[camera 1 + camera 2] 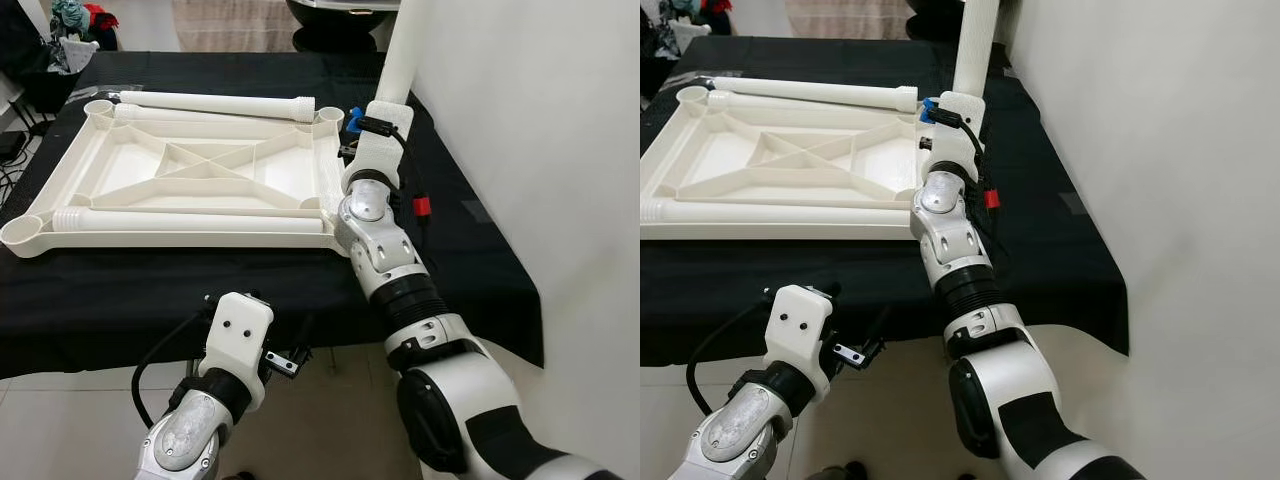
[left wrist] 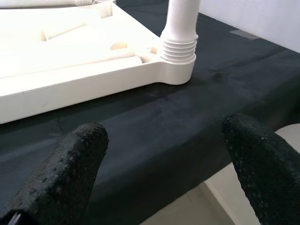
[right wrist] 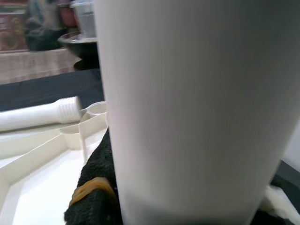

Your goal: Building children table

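Left eye view: the white table top lies upside down on the black cloth. The right gripper is closed around a standing table leg, which sits in the corner hole just below it. The left gripper hangs wide open with nothing in it, near the cloth's front edge, well apart from that leg.

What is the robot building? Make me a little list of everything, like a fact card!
surface: black cloth table
tabletop: white, upside down, ribs showing
standing leg: upright in the tabletop's near right corner socket
loose legs: two at far edge, one at near edge, all lying flat
right gripper: gripping the standing leg
left gripper: open, by the table's near edge, holding nothing
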Controlling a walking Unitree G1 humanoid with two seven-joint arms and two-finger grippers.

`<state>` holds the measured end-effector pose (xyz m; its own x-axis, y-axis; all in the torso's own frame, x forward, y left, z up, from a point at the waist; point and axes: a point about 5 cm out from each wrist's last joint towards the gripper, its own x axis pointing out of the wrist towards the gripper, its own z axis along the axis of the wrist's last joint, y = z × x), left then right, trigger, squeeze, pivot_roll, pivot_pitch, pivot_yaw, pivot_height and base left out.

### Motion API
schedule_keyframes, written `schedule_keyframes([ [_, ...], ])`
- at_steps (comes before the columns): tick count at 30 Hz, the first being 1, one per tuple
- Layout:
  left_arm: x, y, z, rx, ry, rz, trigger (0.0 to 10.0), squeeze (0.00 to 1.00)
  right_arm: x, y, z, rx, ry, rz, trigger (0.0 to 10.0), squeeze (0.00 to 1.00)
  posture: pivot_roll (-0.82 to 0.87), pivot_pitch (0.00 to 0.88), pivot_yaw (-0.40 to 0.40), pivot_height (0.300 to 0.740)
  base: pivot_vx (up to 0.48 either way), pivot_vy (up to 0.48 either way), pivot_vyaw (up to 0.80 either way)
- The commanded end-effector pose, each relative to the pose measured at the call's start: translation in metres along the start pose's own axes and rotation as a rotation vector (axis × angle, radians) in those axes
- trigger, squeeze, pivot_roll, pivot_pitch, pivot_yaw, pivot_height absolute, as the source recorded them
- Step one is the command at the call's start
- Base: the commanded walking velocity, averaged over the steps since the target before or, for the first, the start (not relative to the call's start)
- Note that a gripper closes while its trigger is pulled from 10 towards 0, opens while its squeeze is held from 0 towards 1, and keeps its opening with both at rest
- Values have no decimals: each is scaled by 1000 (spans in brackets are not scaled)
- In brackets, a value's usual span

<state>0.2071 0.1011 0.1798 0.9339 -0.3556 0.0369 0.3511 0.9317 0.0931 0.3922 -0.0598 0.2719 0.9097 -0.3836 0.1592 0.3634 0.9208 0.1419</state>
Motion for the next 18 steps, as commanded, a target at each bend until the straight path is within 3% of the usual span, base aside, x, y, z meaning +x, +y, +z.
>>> schedule_keyframes([
  [1,-1,1,-4,10,19,7,10000,0,2,-25,-41,-50,167,-138,10000,0,101,237,-90,740,0,0,0],
  [6,0,0,-4,11,14,11,10000,0,-1,-28,-38,-121,143,-305,10000,0,99,239,-93,740,0,0,0],
  [18,0,2,-4,12,12,21,10000,0,-4,-20,-40,-108,187,-324,10000,0,98,243,-98,740,0,0,0],
])
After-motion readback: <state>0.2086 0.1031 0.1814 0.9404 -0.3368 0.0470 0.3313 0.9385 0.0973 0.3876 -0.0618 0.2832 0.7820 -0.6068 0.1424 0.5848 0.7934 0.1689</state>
